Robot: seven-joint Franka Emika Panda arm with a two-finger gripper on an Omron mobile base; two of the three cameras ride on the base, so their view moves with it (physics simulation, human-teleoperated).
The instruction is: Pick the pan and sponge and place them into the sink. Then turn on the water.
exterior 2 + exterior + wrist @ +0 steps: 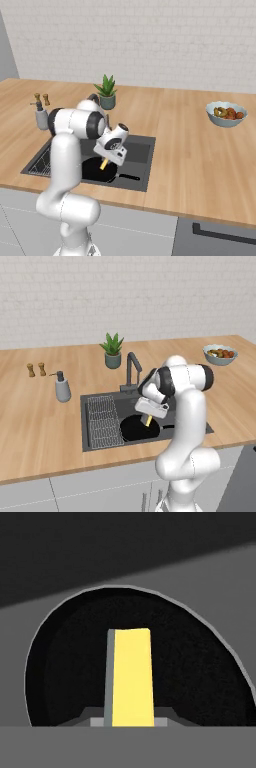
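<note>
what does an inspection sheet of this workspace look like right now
surface: wooden counter with the sink set into it, wire rack in the sink's left part.
job's things: pan already lies in the sink; sponge is held above the pan, on edge; faucet shows no water running.
clutter: soap bottle, two small shakers, potted plant, fruit bowl, all on the counter, away from the sink.
grippers: tool is shut on the sponge, over the pan.
cables: nothing seen.
surroundings: pale brick wall behind, grey cabinet fronts below.
</note>
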